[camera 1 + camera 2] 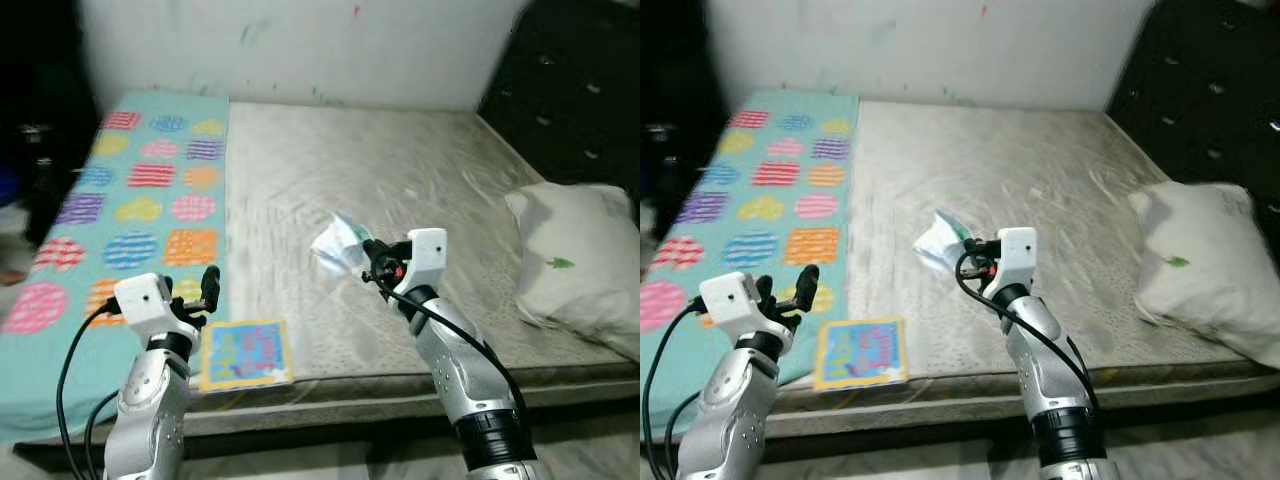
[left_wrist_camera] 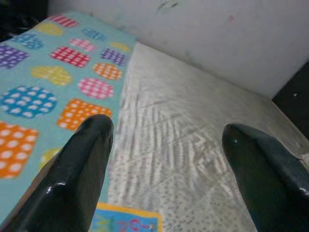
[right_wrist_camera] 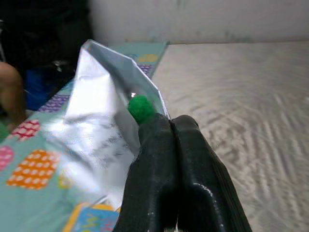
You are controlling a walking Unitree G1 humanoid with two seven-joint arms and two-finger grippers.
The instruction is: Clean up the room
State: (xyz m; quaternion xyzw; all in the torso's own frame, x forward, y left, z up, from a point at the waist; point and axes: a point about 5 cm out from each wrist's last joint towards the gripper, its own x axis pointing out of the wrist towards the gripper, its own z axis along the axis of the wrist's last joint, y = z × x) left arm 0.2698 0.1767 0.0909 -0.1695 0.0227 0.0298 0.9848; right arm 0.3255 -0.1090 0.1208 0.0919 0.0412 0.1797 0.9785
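Pinching silver wrapper (image 3: 104, 125) in clenched right gripper (image 3: 169, 130), wrapper fanning toward ten o'clock above mattress (image 1: 400, 180), left gripper (image 2: 166, 145) spread, empty.

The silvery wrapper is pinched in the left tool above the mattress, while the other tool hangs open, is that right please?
Not quite: the right tool pinches the silvery wrapper, as the right wrist view shows. The left tool is the open one, above the mattress.
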